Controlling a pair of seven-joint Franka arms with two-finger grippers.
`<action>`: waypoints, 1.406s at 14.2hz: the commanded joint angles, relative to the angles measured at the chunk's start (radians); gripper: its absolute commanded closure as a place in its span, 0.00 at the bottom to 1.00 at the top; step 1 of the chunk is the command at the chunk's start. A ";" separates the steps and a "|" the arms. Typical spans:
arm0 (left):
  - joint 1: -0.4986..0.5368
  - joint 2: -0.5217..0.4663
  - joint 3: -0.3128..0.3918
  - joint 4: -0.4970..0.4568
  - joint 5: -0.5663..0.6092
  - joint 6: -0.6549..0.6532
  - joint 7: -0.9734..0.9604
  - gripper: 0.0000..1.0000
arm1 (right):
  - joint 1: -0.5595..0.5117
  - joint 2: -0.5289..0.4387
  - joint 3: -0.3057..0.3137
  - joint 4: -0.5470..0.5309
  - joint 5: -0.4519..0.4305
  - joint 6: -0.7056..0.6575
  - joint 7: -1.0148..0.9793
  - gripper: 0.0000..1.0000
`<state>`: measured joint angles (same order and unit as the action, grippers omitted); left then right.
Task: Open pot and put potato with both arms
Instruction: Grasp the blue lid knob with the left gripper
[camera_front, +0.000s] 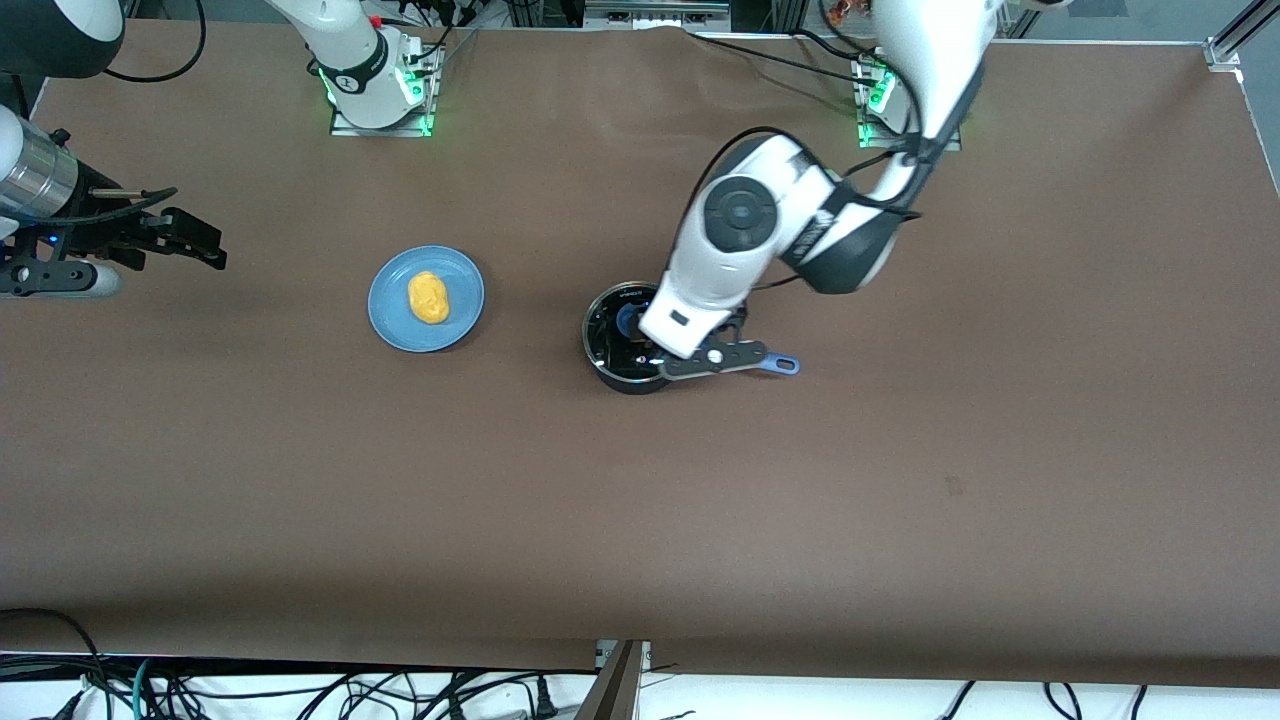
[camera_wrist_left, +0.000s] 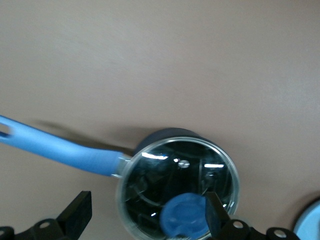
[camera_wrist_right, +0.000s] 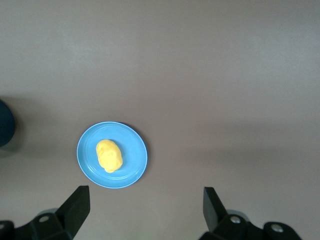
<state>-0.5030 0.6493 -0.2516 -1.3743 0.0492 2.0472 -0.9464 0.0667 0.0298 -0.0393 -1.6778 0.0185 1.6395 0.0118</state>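
Note:
The black pot (camera_front: 612, 362) stands mid-table with its glass lid (camera_front: 610, 318) on and its blue handle (camera_front: 783, 365) pointing toward the left arm's end. The lid's blue knob (camera_wrist_left: 184, 216) shows in the left wrist view. My left gripper (camera_front: 662, 352) is open just above the lid (camera_wrist_left: 150, 172). One finger (camera_wrist_left: 214, 212) is beside the knob and the other (camera_wrist_left: 80, 212) is off the pot's rim, under the handle (camera_wrist_left: 55, 147). The yellow potato (camera_front: 428, 298) lies on a light-blue plate (camera_front: 462, 318). My right gripper (camera_front: 205, 245) is open and empty, raised at the right arm's end, apart from the potato (camera_wrist_right: 109, 155).
The light-blue plate (camera_wrist_right: 134, 170) sits between the pot and the right arm's end; its rim also shows in the left wrist view (camera_wrist_left: 311, 225). Brown table cover (camera_front: 700, 520) all round. Cables hang off the table edge nearest the front camera.

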 joint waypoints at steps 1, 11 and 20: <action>-0.075 0.108 0.015 0.123 0.063 -0.012 -0.080 0.00 | 0.002 -0.018 0.001 -0.013 0.012 -0.003 0.010 0.00; -0.118 0.116 0.003 0.055 0.144 -0.012 -0.084 0.00 | 0.004 -0.018 0.001 -0.013 0.012 -0.013 0.007 0.00; -0.112 0.107 -0.018 0.044 0.132 -0.019 -0.080 0.39 | 0.004 -0.013 0.001 -0.010 0.012 -0.017 -0.007 0.00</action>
<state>-0.6190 0.7702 -0.2637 -1.3272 0.1623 2.0379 -1.0150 0.0686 0.0300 -0.0390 -1.6780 0.0186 1.6304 0.0115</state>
